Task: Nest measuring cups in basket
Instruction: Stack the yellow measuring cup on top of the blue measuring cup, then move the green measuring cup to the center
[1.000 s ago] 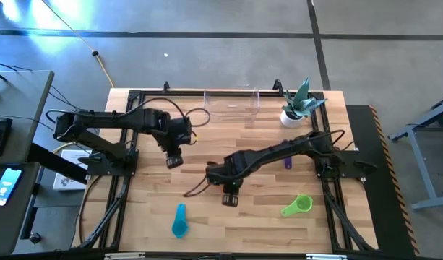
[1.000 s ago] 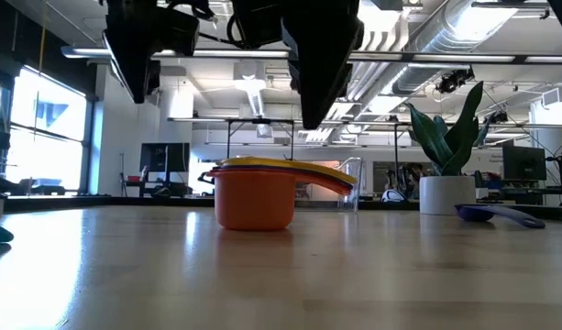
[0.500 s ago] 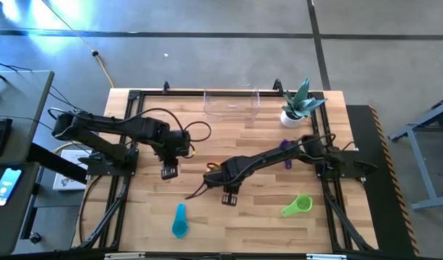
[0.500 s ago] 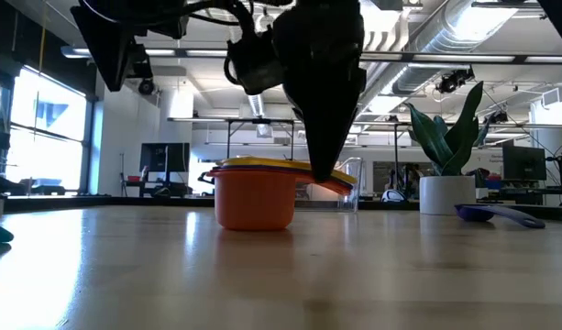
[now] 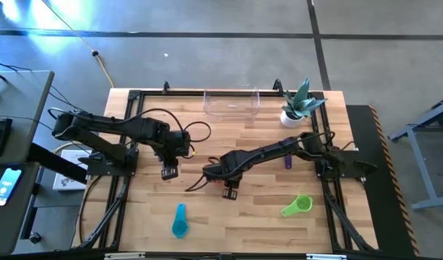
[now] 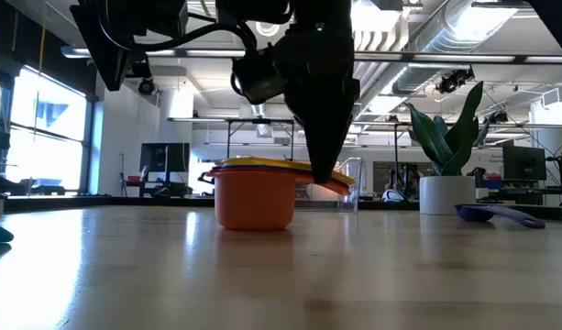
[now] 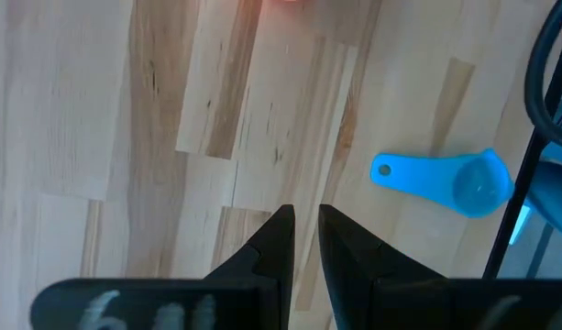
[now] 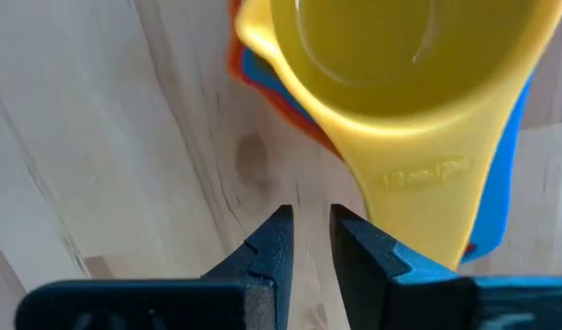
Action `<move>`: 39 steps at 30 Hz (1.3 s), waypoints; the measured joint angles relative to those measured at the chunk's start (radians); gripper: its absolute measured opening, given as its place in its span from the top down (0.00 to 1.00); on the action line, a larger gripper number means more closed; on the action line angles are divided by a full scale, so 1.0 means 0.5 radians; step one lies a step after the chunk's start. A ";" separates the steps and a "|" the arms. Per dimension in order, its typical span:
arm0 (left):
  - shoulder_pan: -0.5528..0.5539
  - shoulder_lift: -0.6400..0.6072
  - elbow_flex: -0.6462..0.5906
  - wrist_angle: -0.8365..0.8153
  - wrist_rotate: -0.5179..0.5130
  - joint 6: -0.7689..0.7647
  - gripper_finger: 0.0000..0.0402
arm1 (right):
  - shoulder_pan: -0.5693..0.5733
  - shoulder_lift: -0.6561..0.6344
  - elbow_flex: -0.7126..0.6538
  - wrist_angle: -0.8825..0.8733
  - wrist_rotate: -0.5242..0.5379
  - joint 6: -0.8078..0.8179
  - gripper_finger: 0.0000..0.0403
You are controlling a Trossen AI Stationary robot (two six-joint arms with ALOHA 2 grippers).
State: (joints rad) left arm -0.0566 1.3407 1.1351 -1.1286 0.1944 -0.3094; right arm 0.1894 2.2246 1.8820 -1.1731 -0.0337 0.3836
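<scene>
A stack of measuring cups stands on the table: an orange bowl at the bottom, a yellow cup on top, and blue and red ones between. My right arm hides the stack in the high view. My right gripper points down, shut, its tips right beside the stacked handles. My left gripper hovers shut over bare wood left of centre. A teal cup, a green cup and a purple cup lie loose on the table. The clear basket stands at the far edge. My right gripper comes down from above next to the yellow cup's handle. One finger stands close against that handle's side. I cannot tell whether it touches. Nothing lies between the two fingers.
A white pot with a green plant stands to the right of the basket. The left wrist view shows the teal cup lying on the wood with its bowl up. Bare wood lies between the stack and the basket.
My left gripper has swung toward the table's near edge and then stopped. My right gripper has gone down, its tips sinking from above the stack to the level of the stacked handles. The stack has stayed where it was.
</scene>
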 joint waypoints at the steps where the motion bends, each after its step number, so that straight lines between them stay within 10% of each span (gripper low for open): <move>1: 0.000 0.000 0.000 0.000 0.001 -0.002 0.89 | 0.000 0.000 0.000 -0.017 0.003 0.000 0.83; 27: 0.001 0.000 0.000 0.009 0.001 -0.004 0.89 | -0.024 -0.128 0.000 -0.197 0.010 0.240 0.83; 39: 0.001 0.000 0.000 0.035 -0.149 -0.003 0.89 | 0.015 -0.389 0.001 -0.538 0.400 0.575 0.83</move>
State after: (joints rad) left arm -0.0563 1.3405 1.1351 -1.1109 0.1200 -0.3111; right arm 0.1971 2.0299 1.8824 -1.4421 0.1663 0.6709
